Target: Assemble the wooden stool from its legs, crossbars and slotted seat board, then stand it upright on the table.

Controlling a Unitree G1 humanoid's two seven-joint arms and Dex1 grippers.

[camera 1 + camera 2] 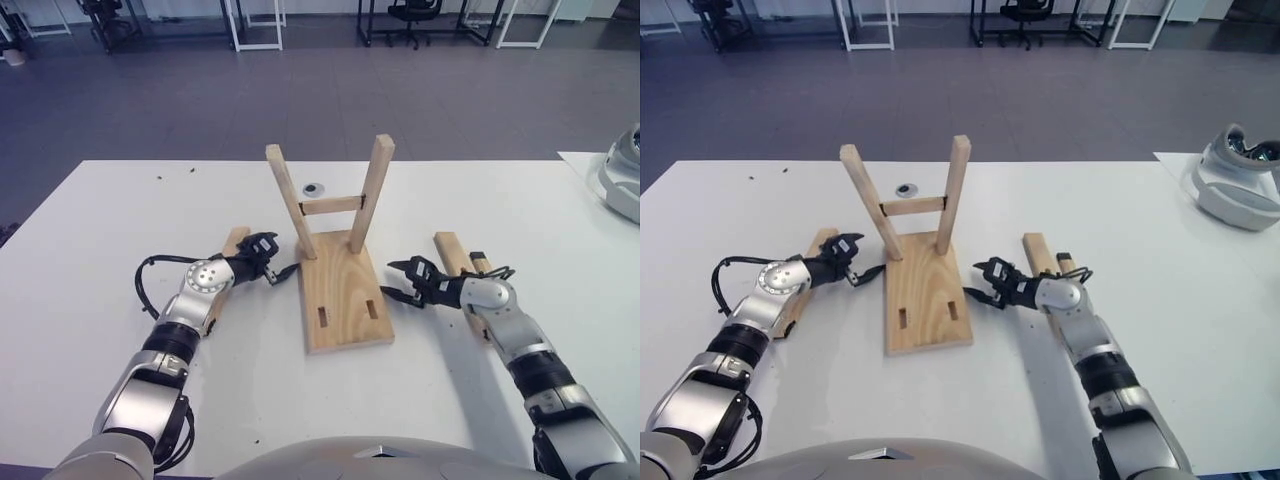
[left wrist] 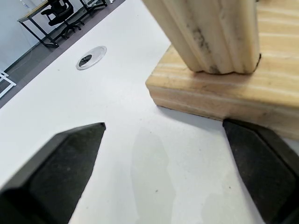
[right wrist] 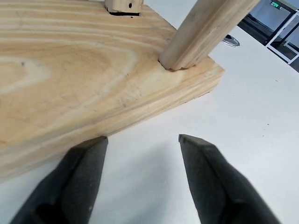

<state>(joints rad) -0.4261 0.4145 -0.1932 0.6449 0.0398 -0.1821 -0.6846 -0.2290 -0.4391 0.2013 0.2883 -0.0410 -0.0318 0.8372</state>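
Spread empty, left hand [image 1: 283,256] and right hand [image 1: 388,279] flank seat board [image 1: 341,295] (headset [image 1: 1238,190] aside).

Silver black-jointed arms [image 1: 185,312], black left tool [image 1: 283,255] and right tool [image 1: 388,279].

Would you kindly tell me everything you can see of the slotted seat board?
The seat board is a pale, grained, rectangular wooden plank lying flat on the white table. Two legs, joined by a crossbar, stand in its far slots, splayed apart; two near slots are empty. The open left gripper and right gripper flank its long edges; whether they touch it is unclear.
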